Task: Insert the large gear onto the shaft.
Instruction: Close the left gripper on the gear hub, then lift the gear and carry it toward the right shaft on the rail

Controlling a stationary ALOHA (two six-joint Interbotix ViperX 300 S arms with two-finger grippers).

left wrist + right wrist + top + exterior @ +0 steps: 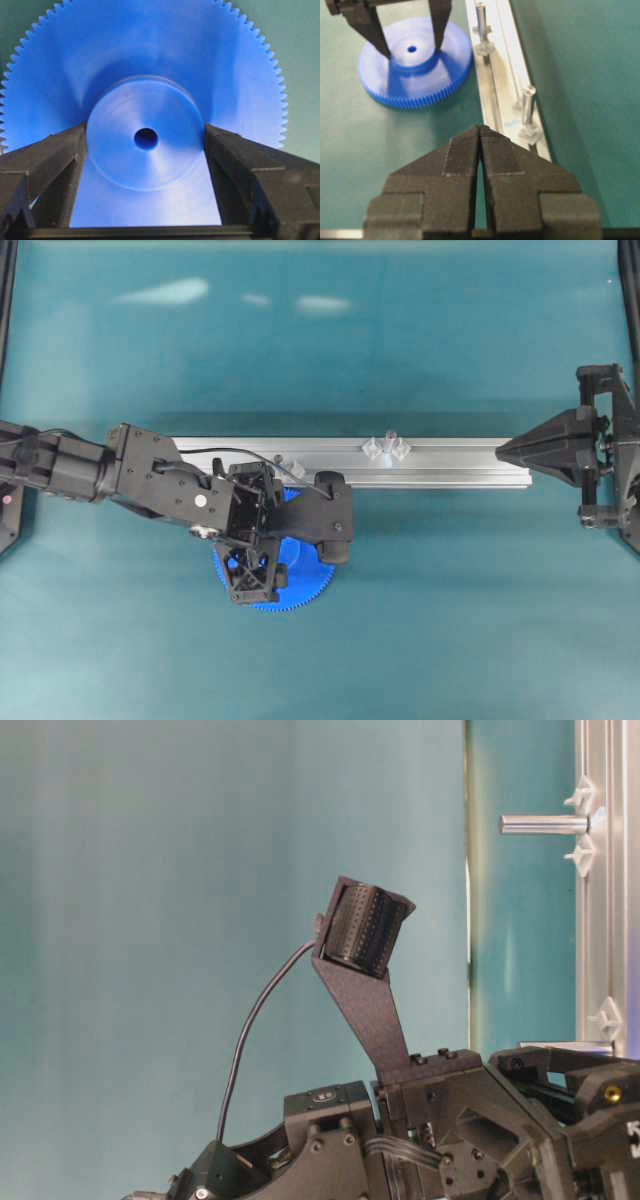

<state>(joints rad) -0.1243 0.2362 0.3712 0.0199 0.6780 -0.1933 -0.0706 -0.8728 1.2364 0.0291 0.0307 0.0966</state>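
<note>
While the big bright-blue toothed plastic gear (145,100) lay flat between our left pincer's (145,142) fingers, at hub's sides, grip uncertain; thin silvery metal pin (527,107) unreached, insertion pending.

Large gear (415,62): bright blue toothed disc, raised round hub, small centre hole; laid flat on the green mat just beside the aluminium rail (450,465). Two silvery upright pins are seen on the rail; the shaft (527,107) stands bare, clear tabs at its base.
</note>
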